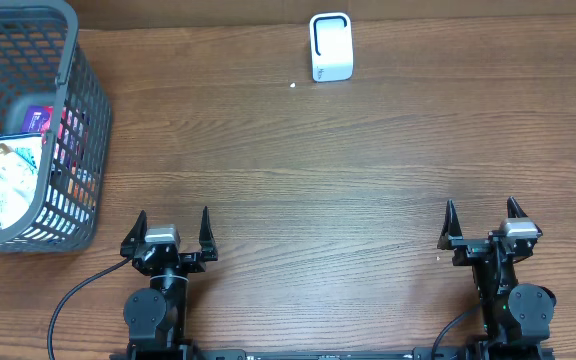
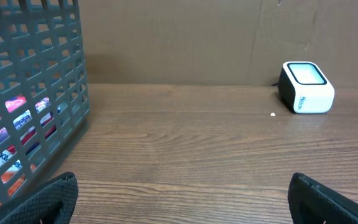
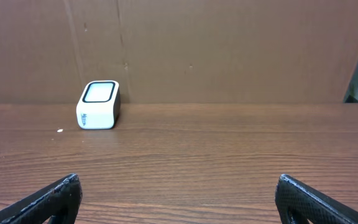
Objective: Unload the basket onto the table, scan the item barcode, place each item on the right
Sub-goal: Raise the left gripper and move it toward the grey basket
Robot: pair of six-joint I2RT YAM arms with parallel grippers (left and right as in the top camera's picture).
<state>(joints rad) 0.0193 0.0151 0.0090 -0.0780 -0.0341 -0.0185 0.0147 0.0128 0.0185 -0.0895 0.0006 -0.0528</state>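
Both grippers sit at the bottom edge of the overhead frame, fingers spread wide and holding nothing: the left gripper (image 1: 173,220) at lower left, the right gripper (image 1: 481,210) at lower right. The items are in the basket (image 1: 80,150) at the upper left. A pale pouch (image 1: 8,180) lies in its lower corner, long axis running roughly up and down the frame, and a purple packet (image 1: 38,118) sits just above it. Which of them is meant for scanning I cannot tell.

The basket lies up and to the left of the left fingers and near them, but well apart from the right ones, so the pick looks like the left arm's job. The scanner (image 1: 331,47) stands at top centre, window on its upper face, about midway between the two arms. An item lifted from the basket would then have to travel rightward across the frame to reach it.
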